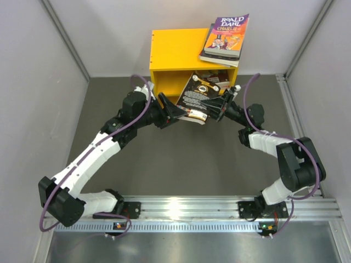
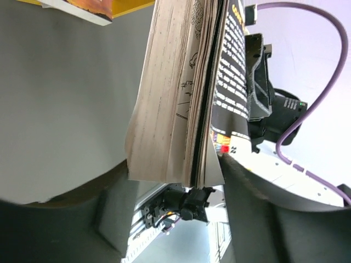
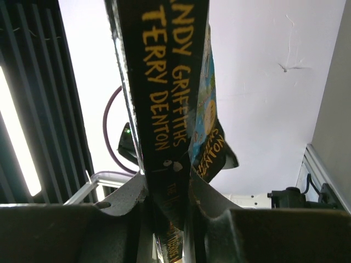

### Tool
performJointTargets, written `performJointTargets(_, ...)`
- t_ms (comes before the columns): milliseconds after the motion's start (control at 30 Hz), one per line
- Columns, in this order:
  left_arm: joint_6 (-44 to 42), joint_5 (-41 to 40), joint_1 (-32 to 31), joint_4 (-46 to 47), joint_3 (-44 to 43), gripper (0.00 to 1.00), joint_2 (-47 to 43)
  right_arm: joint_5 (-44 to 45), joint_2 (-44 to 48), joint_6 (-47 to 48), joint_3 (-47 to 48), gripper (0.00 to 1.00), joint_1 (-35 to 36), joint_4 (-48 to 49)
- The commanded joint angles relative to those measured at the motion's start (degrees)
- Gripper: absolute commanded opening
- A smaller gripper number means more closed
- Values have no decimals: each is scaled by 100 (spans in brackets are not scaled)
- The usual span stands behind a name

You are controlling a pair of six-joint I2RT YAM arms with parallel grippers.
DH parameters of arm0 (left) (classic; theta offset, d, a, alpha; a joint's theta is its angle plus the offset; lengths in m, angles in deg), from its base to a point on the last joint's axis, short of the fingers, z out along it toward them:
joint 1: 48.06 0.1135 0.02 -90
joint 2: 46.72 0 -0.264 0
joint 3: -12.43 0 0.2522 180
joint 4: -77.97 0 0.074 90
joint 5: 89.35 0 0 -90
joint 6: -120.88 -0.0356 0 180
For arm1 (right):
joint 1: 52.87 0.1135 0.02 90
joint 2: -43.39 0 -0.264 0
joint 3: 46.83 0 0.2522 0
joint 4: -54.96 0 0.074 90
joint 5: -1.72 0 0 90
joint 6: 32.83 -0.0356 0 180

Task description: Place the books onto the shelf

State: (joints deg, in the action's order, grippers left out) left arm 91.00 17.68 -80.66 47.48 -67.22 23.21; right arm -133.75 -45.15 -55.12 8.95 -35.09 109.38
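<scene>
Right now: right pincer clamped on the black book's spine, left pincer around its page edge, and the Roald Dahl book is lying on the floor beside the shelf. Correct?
One thing is off. The Roald Dahl book lies on top of the shelf, not on the floor; the top external view shows it. The rest holds: right pincer clamped on the black book's spine, left pincer around its page edge.

pale grey-white walls (image 1: 33,66) close in the space on three sides, with metal corner struts (image 1: 66,38) running up at the back. the table surface (image 1: 181,164) is dark grey and matte, and a silver aluminium rail (image 1: 186,211) crosses its near edge, catching a bright glare.
</scene>
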Motion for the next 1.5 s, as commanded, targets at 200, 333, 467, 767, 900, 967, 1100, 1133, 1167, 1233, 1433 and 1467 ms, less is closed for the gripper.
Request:
performJointTargets(200, -149, -341, 26, -296, -188, 21, 188, 100, 99, -953, 96, 0, 191, 1936)
performJointTargets(333, -141, -359, 34, -287, -161, 0, 223, 39, 91, -961, 69, 0, 173, 1944)
performJointTargets(467, -71, -429, 17, -243, -161, 0, 284, -110, 38, -961, 140, 0, 103, 1918)
performJointTargets(767, 280, -711, 8, 187, -188, 0, 538, -410, -147, -1058, 929, 24, -318, 1619)
performJointTargets(900, 509, -746, -1, 328, -196, 0, 741, -427, -304, -1120, 1317, 24, -451, 1479)
performJointTargets(967, 649, -684, -9, 424, -179, 0, 890, -453, -366, -1146, 1501, 24, -529, 1400)
performJointTargets(1100, 843, -693, -27, 618, -126, 0, 1127, -454, -551, -1225, 1643, 24, -679, 1338)
performJointTargets(1133, 870, -693, -45, 645, -117, 0, 1171, -445, -577, -1234, 1651, 24, -706, 1338)
performJointTargets(1167, 931, -650, -53, 688, -126, 0, 1285, -454, -612, -1243, 1678, 25, -758, 1347)
performJointTargets(1233, 1010, -649, -80, 776, -144, 0, 1426, -445, -674, -1251, 1678, 25, -811, 1338)
performJointTargets(1433, 1431, -825, -133, 1005, -231, 0, 1874, -392, -771, -1278, 1652, 39, -908, 1408)
performJointTargets(1467, 1476, -912, -133, 1023, -310, 0, 1927, -401, -753, -1269, 1608, 45, -899, 1417)
